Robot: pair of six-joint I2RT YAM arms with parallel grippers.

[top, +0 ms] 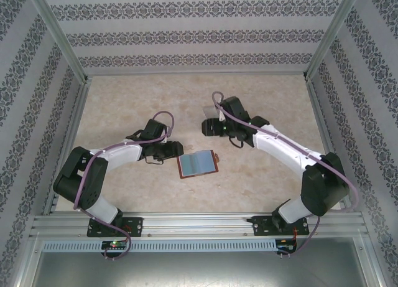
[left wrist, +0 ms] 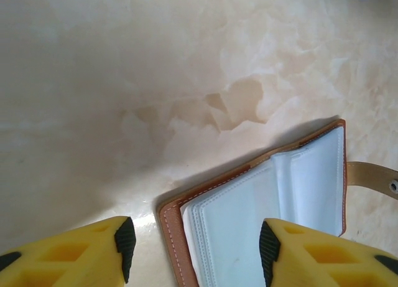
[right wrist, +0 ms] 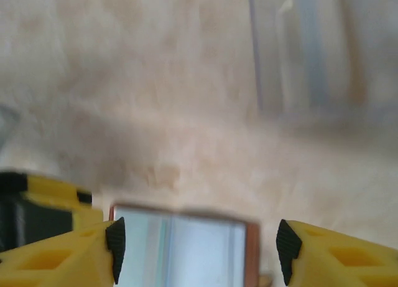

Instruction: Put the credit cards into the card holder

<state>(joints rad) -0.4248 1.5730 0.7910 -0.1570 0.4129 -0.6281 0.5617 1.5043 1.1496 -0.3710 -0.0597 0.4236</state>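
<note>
You see the reddish-brown leather-look folding card holder (top: pixel 198 164) lying open on the marbled beige counter (top: pixel 124 100), clear sleeves upward. Left fingers (left wrist: pixel 124 240) at its 9 o'clock, right fingers (right wrist: pixel 115 240) at 1 o'clock, both spread, empty.

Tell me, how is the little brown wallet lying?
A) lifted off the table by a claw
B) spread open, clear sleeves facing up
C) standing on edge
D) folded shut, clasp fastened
B: the card holder lies flat and open on the table, clear sleeves up and its strap loose to one side.
</note>
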